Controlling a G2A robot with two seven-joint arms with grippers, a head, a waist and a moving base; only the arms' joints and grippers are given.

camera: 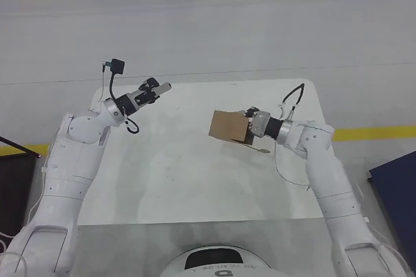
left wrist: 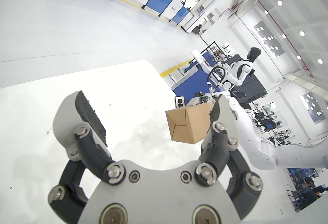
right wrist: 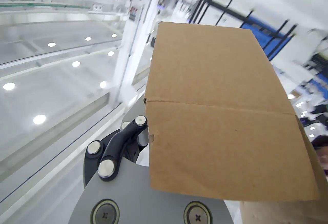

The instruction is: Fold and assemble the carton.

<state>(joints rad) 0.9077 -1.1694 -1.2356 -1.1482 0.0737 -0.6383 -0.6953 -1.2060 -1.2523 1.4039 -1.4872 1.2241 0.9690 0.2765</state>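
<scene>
As it hangs above the right half of the white table [camera: 194, 180], the brown carton [camera: 228, 125] shows one end's flaps folded shut; inside hidden. Right gripper [camera: 252, 124] clamps its side. Left gripper [camera: 159, 88], well apart near the far left corner, fingers spread wide, grips nothing.

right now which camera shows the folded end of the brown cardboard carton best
The left wrist view: it faces the brown cardboard carton end-on, so the folded end flaps and a side wall show. The top view gives one brown panel at the right pincer. The right wrist view gives a creased side panel close up.
</scene>
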